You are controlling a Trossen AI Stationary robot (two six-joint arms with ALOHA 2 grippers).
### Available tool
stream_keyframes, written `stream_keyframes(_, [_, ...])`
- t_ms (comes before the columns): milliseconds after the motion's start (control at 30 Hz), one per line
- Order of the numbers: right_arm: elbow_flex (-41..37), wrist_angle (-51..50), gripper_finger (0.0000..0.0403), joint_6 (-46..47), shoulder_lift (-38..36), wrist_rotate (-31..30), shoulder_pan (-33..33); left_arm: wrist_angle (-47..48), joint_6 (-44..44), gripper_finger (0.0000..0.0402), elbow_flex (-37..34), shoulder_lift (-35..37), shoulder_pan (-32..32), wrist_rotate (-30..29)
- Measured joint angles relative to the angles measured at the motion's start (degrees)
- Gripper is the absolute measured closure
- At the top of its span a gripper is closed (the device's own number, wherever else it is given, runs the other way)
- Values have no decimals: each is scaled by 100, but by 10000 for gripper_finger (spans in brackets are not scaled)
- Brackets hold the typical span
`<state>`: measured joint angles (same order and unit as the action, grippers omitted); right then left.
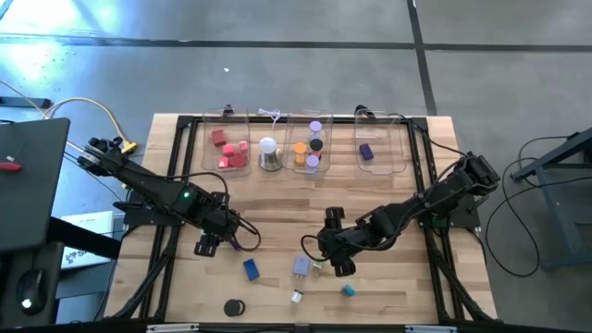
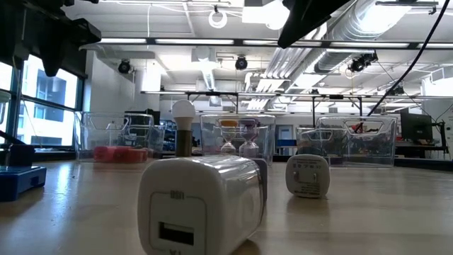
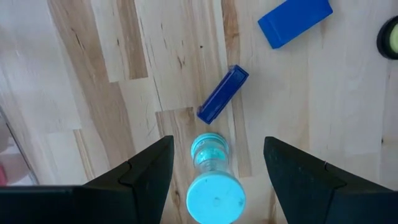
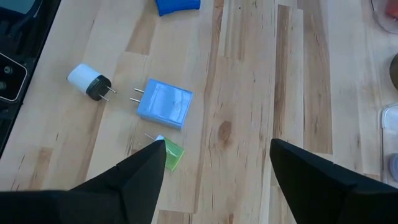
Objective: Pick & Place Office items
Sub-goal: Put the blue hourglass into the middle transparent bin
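Between the spread fingers [image 3: 149, 177] of the left gripper [image 3: 214, 180], low in its wrist frame, stands a teal-capped clear tube [image 3: 212, 180] on the pale wooden counter [image 3: 93, 93]. At centre-right of the overhead frame, the right gripper [image 1: 338, 254] hovers spread beside a light-blue plug block [image 1: 302, 266].

One camera looks straight down on the whole table [image 1: 370, 199], another sits at tabletop height facing the room, and both wrist cameras peer close at the wood.
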<state>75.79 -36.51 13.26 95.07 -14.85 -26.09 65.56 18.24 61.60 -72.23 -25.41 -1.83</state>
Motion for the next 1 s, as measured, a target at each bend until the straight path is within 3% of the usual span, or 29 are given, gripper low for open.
stream_keyframes(167, [0, 0, 125, 0, 0, 0, 0, -1, 185, 141, -2, 0, 0, -163])
stream_keyframes(467, [0, -2, 125, 0, 0, 0, 0, -25, 197, 47, 0, 0, 0, -140])
stream_keyframes(667, [0, -2, 125, -3, 0, 0, 0, -449, 302, 42, 0, 0, 0, -145])
stream_keyframes(800, [0, -2, 125, -59, 0, 0, 0, -468, -344, 41, 0, 0, -2, -160])
stream_keyframes(1000, [0, 35, 125, -66, 0, 0, 0, -317, 347, 41, 0, 2, -96, 67])
